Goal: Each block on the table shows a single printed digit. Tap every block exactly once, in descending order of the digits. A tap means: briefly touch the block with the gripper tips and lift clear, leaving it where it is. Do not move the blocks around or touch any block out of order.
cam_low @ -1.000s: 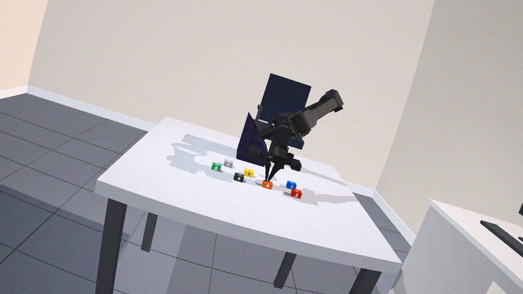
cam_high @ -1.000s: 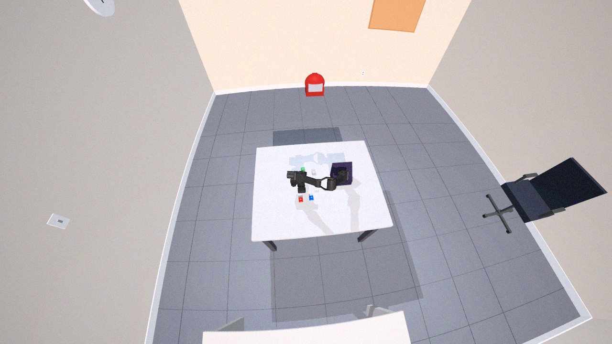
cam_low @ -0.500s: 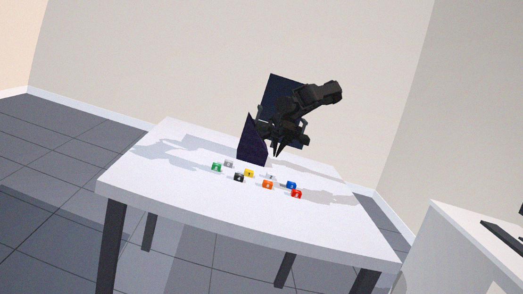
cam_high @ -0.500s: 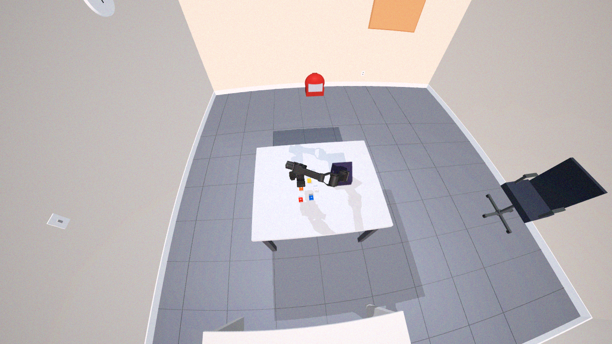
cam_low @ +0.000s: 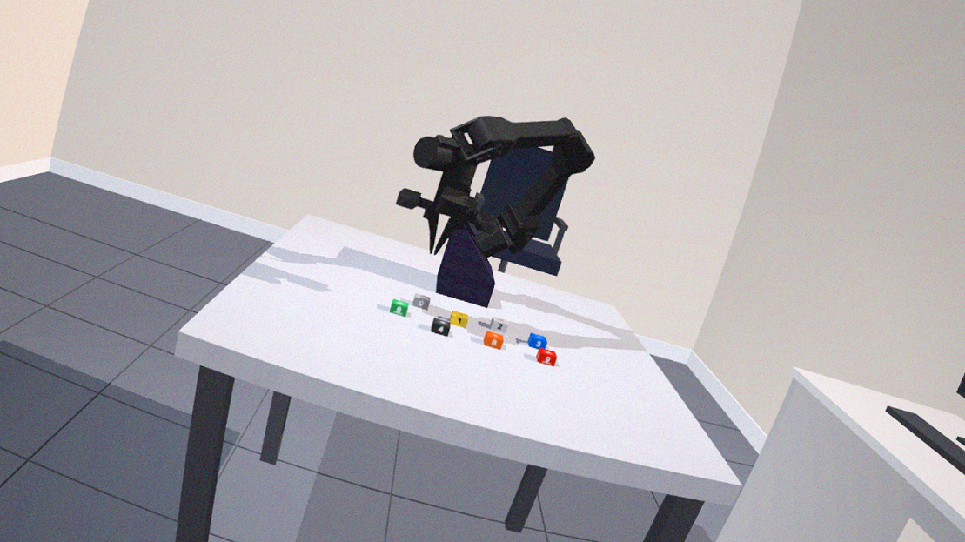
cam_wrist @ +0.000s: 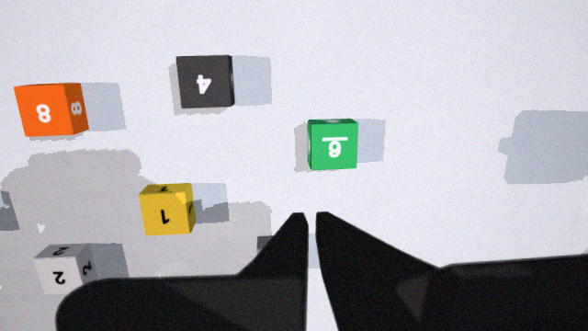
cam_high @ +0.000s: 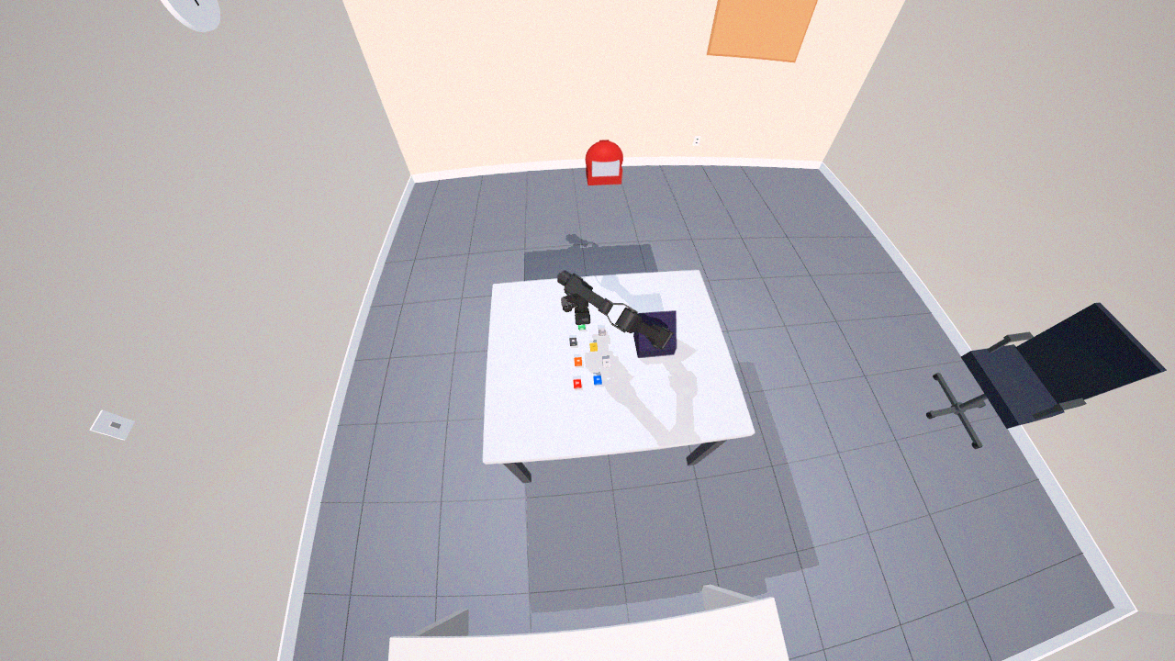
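My gripper point(cam_low: 433, 253) point(cam_wrist: 309, 224) is shut and empty, high above the table. In the wrist view its tips are just below the green block point(cam_high: 581, 327) point(cam_low: 398, 307) point(cam_wrist: 322, 158), whose underlined digit reads as 6. The black 4 block point(cam_high: 573, 341) point(cam_low: 440, 327) point(cam_wrist: 193, 69), orange 8 block point(cam_high: 577, 361) point(cam_low: 493, 339) point(cam_wrist: 32, 98), yellow 1 block point(cam_low: 458, 319) point(cam_wrist: 153, 202) and white 2 block point(cam_low: 499, 324) point(cam_wrist: 48, 267) stand left of the tips there. The red 9 block point(cam_low: 547, 356), blue 3 block point(cam_low: 537, 341) and grey 0 block point(cam_low: 420, 301) show in the exterior view.
The white table point(cam_high: 533, 427) point(cam_low: 352, 375) carries the blocks. The dark purple arm base point(cam_high: 657, 352) point(cam_low: 462, 279) stands behind them in the exterior view. Arm shadows fall across the table. A chair point(cam_high: 1018, 386) and a desk point(cam_low: 806, 454) stand apart from the table.
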`<action>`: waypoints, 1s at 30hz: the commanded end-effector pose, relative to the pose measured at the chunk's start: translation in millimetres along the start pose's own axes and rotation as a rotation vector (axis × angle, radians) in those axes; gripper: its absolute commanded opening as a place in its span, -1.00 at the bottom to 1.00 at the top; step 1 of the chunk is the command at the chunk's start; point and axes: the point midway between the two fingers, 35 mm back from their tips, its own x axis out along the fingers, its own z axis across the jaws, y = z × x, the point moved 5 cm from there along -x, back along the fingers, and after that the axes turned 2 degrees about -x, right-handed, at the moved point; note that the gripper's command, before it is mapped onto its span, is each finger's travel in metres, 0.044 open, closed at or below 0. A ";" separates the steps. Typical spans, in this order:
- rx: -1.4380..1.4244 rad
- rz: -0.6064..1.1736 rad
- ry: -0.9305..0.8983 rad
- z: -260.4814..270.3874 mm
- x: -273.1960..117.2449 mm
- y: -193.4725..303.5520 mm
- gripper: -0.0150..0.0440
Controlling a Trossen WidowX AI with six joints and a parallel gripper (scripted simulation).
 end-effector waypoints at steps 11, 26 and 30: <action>-0.017 0.000 -0.007 -31.0 54.9 10.3 -0.42; -0.018 0.000 -0.010 -29.1 91.8 12.3 -0.42; -0.018 0.000 -0.010 -29.1 98.2 12.3 -0.42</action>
